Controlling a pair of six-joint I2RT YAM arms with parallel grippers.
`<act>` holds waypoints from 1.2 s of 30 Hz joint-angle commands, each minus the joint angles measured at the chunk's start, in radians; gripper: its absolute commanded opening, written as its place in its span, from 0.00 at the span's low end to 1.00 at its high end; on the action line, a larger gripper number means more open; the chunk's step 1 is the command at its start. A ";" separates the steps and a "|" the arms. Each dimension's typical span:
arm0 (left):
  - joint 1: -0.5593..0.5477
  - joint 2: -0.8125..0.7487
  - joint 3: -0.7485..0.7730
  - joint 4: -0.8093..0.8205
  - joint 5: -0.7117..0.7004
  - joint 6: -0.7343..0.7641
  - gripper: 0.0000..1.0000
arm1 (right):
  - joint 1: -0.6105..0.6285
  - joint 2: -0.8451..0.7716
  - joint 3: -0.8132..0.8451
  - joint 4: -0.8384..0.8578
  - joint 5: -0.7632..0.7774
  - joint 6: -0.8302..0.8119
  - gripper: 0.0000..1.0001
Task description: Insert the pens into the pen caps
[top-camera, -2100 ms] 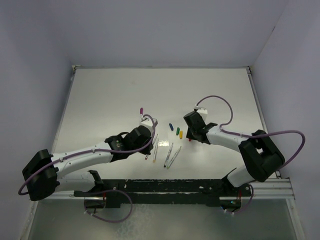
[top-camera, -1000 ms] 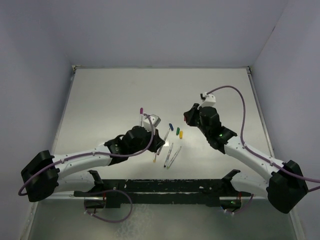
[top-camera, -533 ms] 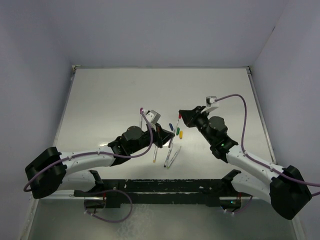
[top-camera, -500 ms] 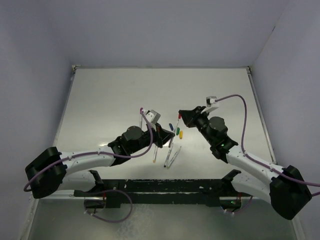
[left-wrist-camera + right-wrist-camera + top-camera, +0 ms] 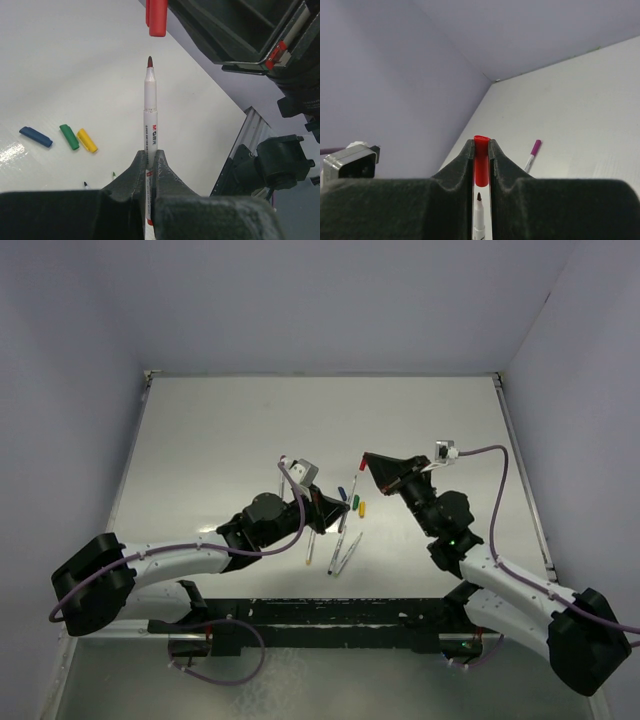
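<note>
As right end effector (image 5: 480, 143), clamping red cap (image 5: 480, 167), neared, left end effector (image 5: 150, 155) clamping pen (image 5: 151, 107)

Top cam: high, behind arm bases (image 5: 195, 625), looks down on whole table (image 5: 220, 440), far off. L wrist cam: close, sights along L gripper (image 5: 150, 156) toward R arm (image 5: 240, 30). R wrist cam: close, faces far-left table corner. Both wrist views share red cap (image 5: 156, 20) + red-tip pen (image 5: 150, 110).

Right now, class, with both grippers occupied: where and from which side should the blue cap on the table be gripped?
Grip the blue cap across its narrow width at mid-length, coming straight down. It lies flat on the table, offering only its long sides, and the green cap close beside it probably rules out a sideways approach.
</note>
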 commanded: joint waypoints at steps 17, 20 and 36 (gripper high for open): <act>-0.004 0.004 0.017 0.058 -0.004 -0.013 0.00 | 0.001 0.050 -0.014 0.164 -0.055 0.055 0.00; -0.004 0.001 0.016 0.057 -0.008 -0.012 0.00 | 0.000 0.051 -0.014 0.162 -0.054 0.050 0.00; -0.004 0.001 0.020 0.060 -0.013 -0.008 0.00 | 0.000 0.042 -0.020 0.145 -0.056 0.037 0.00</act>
